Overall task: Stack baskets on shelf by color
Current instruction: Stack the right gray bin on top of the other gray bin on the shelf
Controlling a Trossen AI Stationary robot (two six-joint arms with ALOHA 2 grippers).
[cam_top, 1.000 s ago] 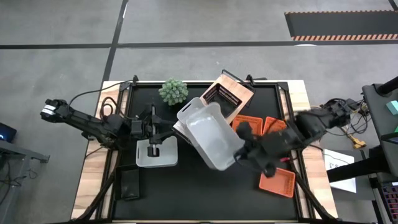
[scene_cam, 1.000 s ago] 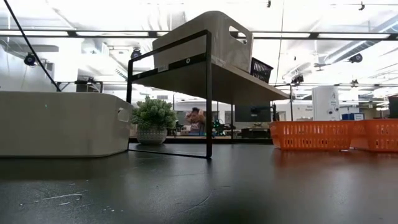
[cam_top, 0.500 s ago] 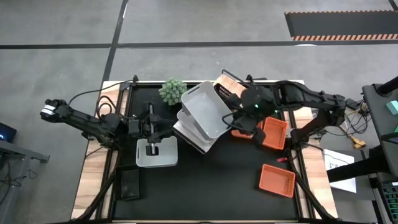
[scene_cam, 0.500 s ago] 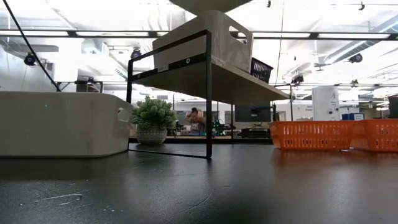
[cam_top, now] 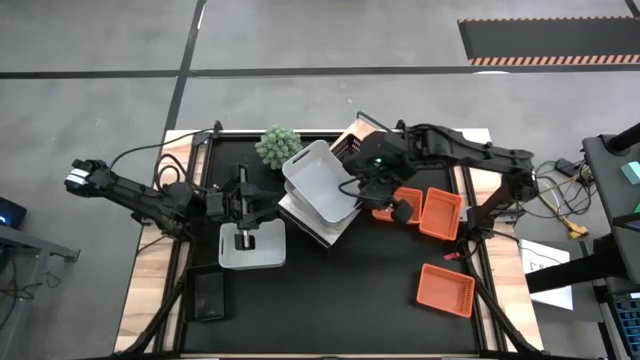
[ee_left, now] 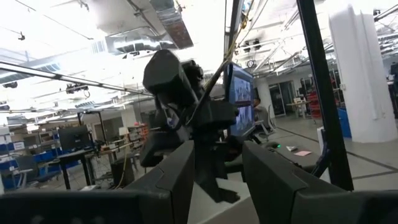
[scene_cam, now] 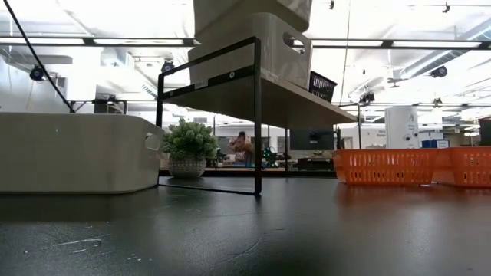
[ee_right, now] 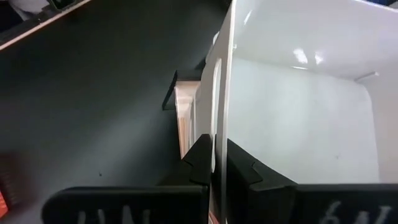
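Note:
My right gripper [cam_top: 360,186] [ee_right: 216,149] is shut on a white basket [cam_top: 318,180] [scene_cam: 253,11] above the left end of the light-wood shelf [cam_top: 374,134] [scene_cam: 284,96]. A second white basket [scene_cam: 249,47] stands on the shelf right under it. A black slatted basket [cam_top: 352,150] sits at the shelf's far end. My left gripper [cam_top: 245,236] [ee_left: 217,171] is open over a third white basket [cam_top: 250,250] [scene_cam: 73,153] that rests on the table; whether it touches that basket I cannot tell. Three orange baskets [cam_top: 441,213] [cam_top: 445,288] [cam_top: 398,205] lie on the table's right side. My right gripper pinches the white basket's short end wall [ee_right: 219,106] by its rim, one finger [ee_right: 200,163] outside and one [ee_right: 241,167] inside. The fingers come from the table's right side. The basket is lifted clear and about level, its bottom low over the white basket on the shelf.
A small green plant [cam_top: 278,146] [scene_cam: 188,149] stands at the far left by the shelf. A flat black object [cam_top: 208,295] lies near the table's near-left corner. Open tabletop lies in the near middle. A person [scene_cam: 242,146] shows in the room far behind.
My right gripper has carried the white basket from high over the table's middle toward the far edge and the shelf, turning it about, then down. The basket now hangs right above the white basket on the shelf, and it has come into the low view from above.

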